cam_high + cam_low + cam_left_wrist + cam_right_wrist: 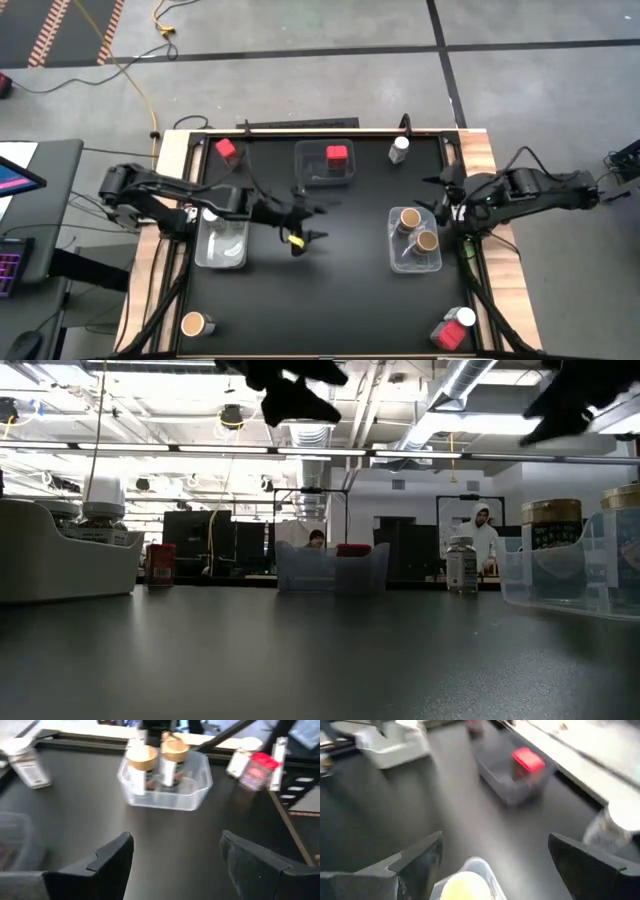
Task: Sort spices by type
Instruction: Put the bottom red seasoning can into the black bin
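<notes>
Near the front edge sat one tan jar (193, 323), one white-capped (465, 317), one red (447, 335). Midway, left gripper (305, 224) and right gripper (447, 198) hovered spread, empty. Wrist and high views showed two tan jars (141, 765) binned.

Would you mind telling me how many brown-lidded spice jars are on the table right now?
3: two brown-lidded jars stand together in the clear bin on the right side, and one stands loose near the table's front-left corner. None seems hidden.

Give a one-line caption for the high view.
Both open grippers, left gripper and right gripper, hover empty above the table: two tan-lidded jars binned, one red-topped spice binned, white-lidded jars binned at left, others loose.
</notes>
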Available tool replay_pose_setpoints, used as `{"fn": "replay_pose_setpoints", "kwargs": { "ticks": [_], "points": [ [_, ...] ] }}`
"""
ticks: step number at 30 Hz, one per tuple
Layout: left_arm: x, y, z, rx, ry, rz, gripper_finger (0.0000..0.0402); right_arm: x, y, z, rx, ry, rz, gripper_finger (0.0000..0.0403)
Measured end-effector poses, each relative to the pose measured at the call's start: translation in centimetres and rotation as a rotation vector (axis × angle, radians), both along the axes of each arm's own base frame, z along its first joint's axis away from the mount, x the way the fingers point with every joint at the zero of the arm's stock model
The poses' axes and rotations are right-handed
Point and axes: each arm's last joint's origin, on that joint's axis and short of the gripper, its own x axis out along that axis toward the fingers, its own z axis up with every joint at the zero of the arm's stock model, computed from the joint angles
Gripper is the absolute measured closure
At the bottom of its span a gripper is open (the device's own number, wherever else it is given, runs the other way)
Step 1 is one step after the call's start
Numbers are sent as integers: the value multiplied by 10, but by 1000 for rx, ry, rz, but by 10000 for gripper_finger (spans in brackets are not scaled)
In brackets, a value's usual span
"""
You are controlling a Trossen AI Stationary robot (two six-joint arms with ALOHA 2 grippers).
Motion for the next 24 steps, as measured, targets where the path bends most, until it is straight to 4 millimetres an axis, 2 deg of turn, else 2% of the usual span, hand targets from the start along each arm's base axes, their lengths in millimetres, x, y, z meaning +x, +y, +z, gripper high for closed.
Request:
{"fn": "replay_pose_setpoints", "kwargs": {
  "ticks": [7,12,19,24],
  "points": [
    [-7,-19,3,5,-1,-11,117,6,9,43,-80,-4,161,32],
    [-14,-33,3,-8,30,-14,117,29,28,63,-77,129,250,56],
    [-26,-70,2,-1,37,-55,117,70,79,67,-44,480,365,77],
    [-38,-97,1,-22,45,-110,117,86,123,66,-18,673,392,78]
  ]
}}
